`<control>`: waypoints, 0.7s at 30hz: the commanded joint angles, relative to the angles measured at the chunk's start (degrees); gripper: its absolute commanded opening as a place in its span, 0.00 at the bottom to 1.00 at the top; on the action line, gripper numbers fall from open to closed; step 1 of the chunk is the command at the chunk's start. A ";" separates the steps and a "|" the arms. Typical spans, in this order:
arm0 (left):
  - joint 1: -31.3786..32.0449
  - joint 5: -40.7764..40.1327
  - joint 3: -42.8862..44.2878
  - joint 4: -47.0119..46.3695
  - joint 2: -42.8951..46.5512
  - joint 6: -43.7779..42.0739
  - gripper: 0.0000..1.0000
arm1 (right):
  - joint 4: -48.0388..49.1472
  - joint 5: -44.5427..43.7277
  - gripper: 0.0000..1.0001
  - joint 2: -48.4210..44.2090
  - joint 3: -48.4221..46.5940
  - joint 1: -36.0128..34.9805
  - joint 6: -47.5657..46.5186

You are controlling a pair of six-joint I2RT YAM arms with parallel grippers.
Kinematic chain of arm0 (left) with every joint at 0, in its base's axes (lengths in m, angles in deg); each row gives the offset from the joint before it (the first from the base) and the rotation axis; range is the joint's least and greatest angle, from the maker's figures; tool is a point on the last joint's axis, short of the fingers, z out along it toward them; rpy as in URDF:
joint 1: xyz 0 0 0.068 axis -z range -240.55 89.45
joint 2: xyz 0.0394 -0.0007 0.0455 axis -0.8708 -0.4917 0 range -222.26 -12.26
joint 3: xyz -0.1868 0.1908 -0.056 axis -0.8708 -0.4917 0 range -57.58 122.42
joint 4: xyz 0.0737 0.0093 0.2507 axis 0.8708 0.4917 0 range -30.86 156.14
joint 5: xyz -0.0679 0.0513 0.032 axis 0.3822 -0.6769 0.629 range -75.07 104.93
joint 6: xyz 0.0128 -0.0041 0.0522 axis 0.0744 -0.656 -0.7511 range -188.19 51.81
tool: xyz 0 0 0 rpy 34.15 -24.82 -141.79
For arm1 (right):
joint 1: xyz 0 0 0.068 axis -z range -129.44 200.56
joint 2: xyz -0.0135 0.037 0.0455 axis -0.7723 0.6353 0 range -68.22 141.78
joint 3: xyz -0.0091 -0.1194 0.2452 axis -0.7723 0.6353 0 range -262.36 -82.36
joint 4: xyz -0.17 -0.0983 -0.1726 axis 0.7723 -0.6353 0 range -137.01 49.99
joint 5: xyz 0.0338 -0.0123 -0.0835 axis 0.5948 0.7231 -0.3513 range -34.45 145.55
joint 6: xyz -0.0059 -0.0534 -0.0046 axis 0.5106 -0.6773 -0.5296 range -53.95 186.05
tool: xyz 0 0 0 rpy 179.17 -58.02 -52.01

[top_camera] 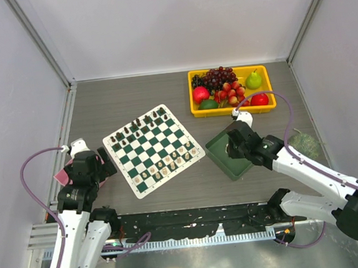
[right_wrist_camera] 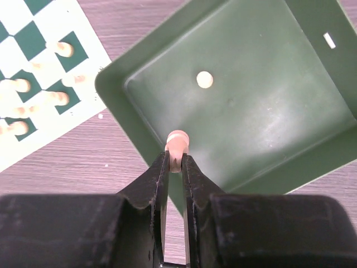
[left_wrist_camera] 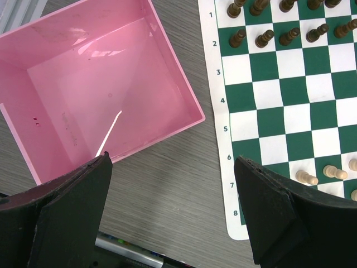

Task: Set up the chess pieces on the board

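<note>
Digits 1 to 8 run down the board white border

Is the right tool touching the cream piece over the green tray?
Touching. Right wrist view: the right tool pinches the cream piece from both sides.

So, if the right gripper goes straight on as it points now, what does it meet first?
Probably the green tray: the right gripper, shut on a cream piece, points at its floor. How high it hangs is unclear.
</note>
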 commanded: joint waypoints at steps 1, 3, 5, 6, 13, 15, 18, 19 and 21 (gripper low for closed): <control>-0.35 0.17 0.59 -2.40 0.37 -0.71 0.99 | 2.61 2.15 0.06 -3.75 -3.82 -0.90 -1.65; -0.35 0.34 0.59 -2.40 0.37 -0.79 0.99 | 2.26 3.29 0.07 -3.75 -5.66 -2.04 -2.52; -0.26 0.34 0.59 -2.41 0.37 -0.79 0.99 | 1.91 4.70 0.07 -2.97 -7.69 -3.53 -3.41; -0.26 0.34 0.67 -2.41 0.46 -0.88 0.99 | 1.82 5.22 0.06 -2.09 -9.17 -4.84 -3.67; -0.26 0.08 0.59 -2.41 0.81 -0.79 0.99 | 3.83 7.42 0.07 6.16 -16.65 -13.72 -4.73; -0.35 -0.01 0.59 -2.49 0.81 -0.79 0.99 | 5.25 7.25 0.07 10.02 -19.72 -17.32 -4.64; -0.35 -0.27 0.59 -2.23 0.90 -0.79 0.99 | 4.46 6.63 0.07 16.62 -27.09 -23.47 -4.81; -0.35 -0.45 0.59 -2.23 0.99 -0.71 0.99 | 4.46 6.55 0.07 19.77 -28.51 -24.45 -5.25; -0.35 -0.80 0.59 -2.05 1.25 -0.53 0.99 | 3.76 6.63 0.07 24.43 -32.73 -28.04 -5.61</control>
